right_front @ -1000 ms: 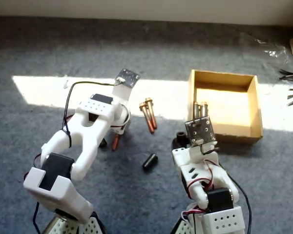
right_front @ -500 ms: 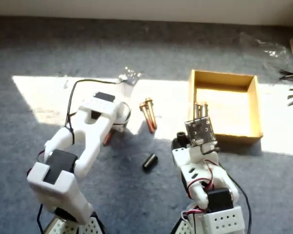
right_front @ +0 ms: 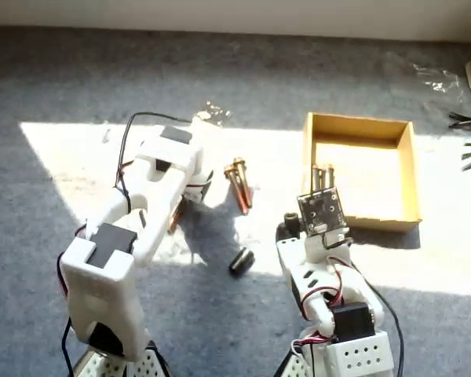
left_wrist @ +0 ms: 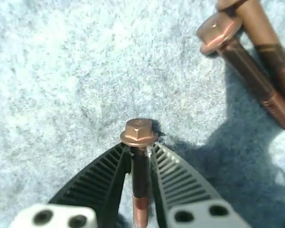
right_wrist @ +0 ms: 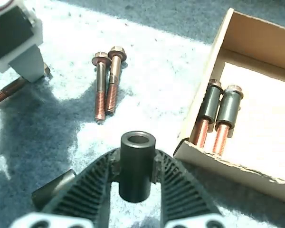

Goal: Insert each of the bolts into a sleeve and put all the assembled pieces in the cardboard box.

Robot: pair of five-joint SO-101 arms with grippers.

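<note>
A grey carpeted surface, crossed by a band of sunlight, is seen under both arms. The left arm is stretched forward over the lit patch, and the right arm is raised just in front of the cardboard box. The box is set open side up just beyond the right arm, and its near wall is seen from the right wrist.

The left gripper is closed narrowly around a copper bolt; the shank is clamped between the ribbed jaws and the hex head is left projecting beyond the tips, above the carpet. The right gripper is closed on a dark sleeve, which is held with its open bore facing up.

Two assembled pieces are laid side by side inside the box against its left wall, touching each other. Two loose bolts are laid together on the carpet between the left gripper and the box. One loose sleeve is left lying on its side on the carpet between the two arms, near the right gripper
</note>
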